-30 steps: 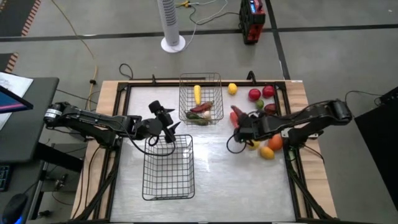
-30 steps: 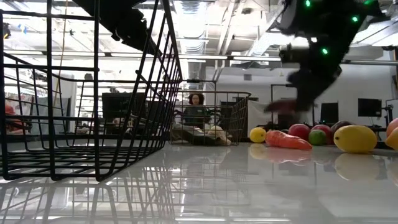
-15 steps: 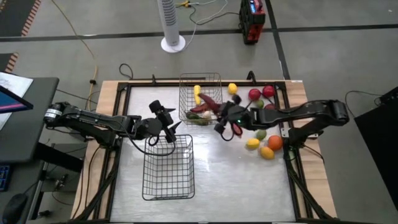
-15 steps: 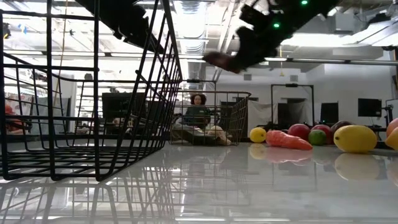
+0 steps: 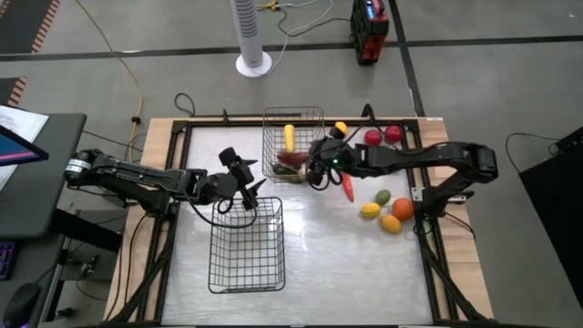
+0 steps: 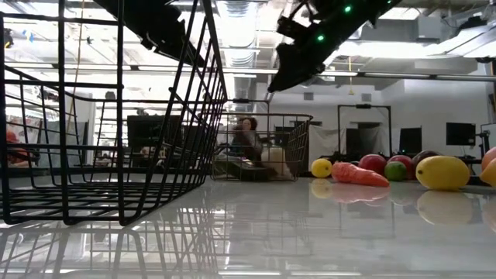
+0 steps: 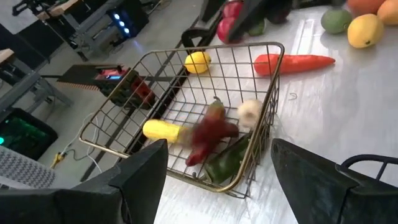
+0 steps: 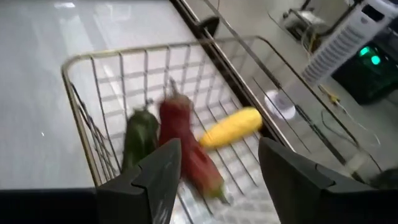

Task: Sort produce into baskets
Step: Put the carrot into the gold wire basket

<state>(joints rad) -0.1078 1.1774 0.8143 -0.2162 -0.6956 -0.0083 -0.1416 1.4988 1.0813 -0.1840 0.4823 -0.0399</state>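
Right gripper (image 5: 314,170) being held released over far basket (image 5: 293,117), red pepper (image 8: 186,149) lying inside, left gripper (image 5: 246,191) being held released above near basket (image 5: 246,273).

From overhead you look straight down on the table (image 5: 310,246); the low camera sights level across it. Both wrist cameras peer closely into the far wire basket (image 5: 293,137), which every view shares.

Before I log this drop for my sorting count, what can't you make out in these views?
- Red pepper in the far basket: motion-blurred in both wrist views, so landed or falling is unclear.
- Right end effector: low view shows only a dark silhouette.
- Near basket: cut off by the low view's left edge.
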